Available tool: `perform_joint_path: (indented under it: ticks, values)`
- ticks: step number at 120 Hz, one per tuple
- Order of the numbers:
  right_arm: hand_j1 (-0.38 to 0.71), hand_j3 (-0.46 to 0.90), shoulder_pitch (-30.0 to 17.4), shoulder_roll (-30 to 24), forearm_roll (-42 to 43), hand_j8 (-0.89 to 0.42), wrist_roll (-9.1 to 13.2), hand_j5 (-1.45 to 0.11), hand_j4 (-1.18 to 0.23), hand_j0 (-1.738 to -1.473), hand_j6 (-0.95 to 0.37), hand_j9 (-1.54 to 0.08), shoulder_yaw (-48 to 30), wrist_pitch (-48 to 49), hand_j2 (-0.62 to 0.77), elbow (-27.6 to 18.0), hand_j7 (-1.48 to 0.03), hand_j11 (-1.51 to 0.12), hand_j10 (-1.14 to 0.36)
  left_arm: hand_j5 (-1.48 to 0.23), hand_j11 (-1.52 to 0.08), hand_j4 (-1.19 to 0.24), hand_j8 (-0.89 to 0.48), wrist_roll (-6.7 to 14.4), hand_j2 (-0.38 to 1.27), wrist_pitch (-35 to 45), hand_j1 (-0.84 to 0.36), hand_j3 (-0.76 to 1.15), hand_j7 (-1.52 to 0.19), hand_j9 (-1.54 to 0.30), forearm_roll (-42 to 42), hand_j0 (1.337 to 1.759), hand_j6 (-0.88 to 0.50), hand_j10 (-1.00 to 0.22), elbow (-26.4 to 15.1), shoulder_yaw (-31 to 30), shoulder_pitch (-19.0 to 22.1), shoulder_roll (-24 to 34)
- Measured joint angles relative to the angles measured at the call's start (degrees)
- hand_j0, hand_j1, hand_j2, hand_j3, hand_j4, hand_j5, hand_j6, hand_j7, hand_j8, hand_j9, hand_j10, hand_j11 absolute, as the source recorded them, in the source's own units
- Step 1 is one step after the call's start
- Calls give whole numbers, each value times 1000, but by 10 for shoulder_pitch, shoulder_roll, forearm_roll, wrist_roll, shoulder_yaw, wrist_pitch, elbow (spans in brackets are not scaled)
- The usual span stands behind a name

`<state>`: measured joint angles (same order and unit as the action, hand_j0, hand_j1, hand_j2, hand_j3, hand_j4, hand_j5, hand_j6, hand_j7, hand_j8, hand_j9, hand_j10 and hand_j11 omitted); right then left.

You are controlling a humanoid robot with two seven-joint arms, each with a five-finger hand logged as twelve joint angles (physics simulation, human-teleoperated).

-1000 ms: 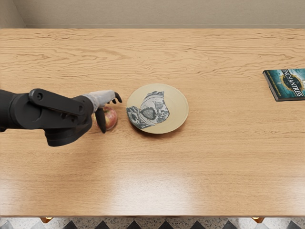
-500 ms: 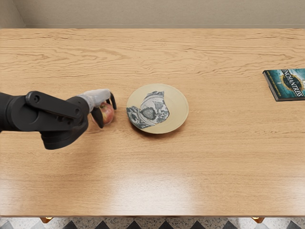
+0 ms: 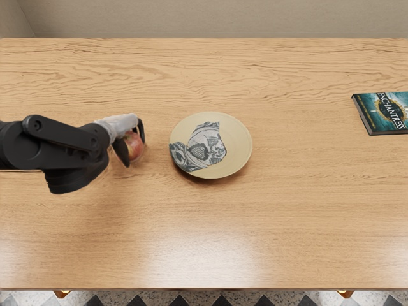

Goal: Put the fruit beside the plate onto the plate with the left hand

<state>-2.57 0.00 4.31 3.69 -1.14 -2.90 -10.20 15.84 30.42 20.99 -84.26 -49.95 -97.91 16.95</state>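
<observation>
Pale wood is filling nearly the whole view: a wide tabletop [image 3: 204, 242] with strong grain, a strip of beige wall running behind its far edge and a sliver of chequered floor showing under its near edge.

I am reaching in from the tabletop's left edge with my left arm [image 3: 51, 150], its dark forearm lying low over the wood about halfway between the far and near edges. My left hand [image 3: 122, 129] is wrapping around the fruit [image 3: 134, 145], a small red apple. The grey back of the hand is covering its top, and my dark fingers [image 3: 121, 153] are curling down its sides, clamping it. Only a patch of red is showing between them. Whether the apple is sitting on the wood or hanging just above it I cannot tell from this angle.

Just to the right, the plate [image 3: 234, 137] is lying flat near the middle of the tabletop, cream with a dark blue pattern spreading over its left half. The fruit is sitting beside its left rim, near but apart, not on it.

Well off toward the right edge, a dark-covered book [image 3: 382, 112] is lying flat, partly cut off by the frame.
</observation>
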Motion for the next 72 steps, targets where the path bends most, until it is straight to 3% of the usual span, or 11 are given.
perform_joint_path:
  ticks: [15,35,36,50,62,72]
  values:
    - [-318,0,0,0,0,-26,0,-34,-26,-1658,-26,-34,0,0,-5,0,-34,-34,-26,-1233,-1203,-464,-190,1,344,-10,-198,0,-1213,-1219,-2,1644,-193,-408,-12,-5,-26,26]
    - [-318,0,0,0,0,-26,0,-34,-26,-1658,-26,-34,0,0,-5,0,-34,-34,-26,-1224,-1198,-602,-335,1,137,-57,2,0,-1216,-1223,-4,1645,-333,-565,-23,13,-54,44]
    - [-318,0,0,0,0,-26,0,-34,-26,-1658,-26,-34,0,0,-5,0,-34,-34,-26,-1235,-1200,-599,-333,1,12,-60,28,0,-1223,-1227,-5,1644,-327,-567,-24,15,-57,45]
    - [-318,0,0,0,0,-26,0,-34,-26,-1658,-26,-34,0,0,-5,0,-34,-34,-26,-1221,-1187,-675,-391,1,515,-87,-103,0,-1206,-1198,-8,1649,-394,-649,-28,33,-72,51]
    - [-318,0,0,0,0,-26,0,-34,-26,-1658,-26,-34,0,0,-5,0,-34,-34,-26,-1228,-1173,-731,-412,2,751,-103,-188,0,-1201,-1189,-15,1651,-382,-645,-30,53,-85,51]
    - [-318,0,0,0,0,-26,0,-34,-26,-1658,-26,-34,0,0,-5,0,-34,-34,-26,-1230,-1166,-762,-370,2,768,-116,-249,0,-1204,-1176,-20,1653,-369,-660,-32,70,-93,50]
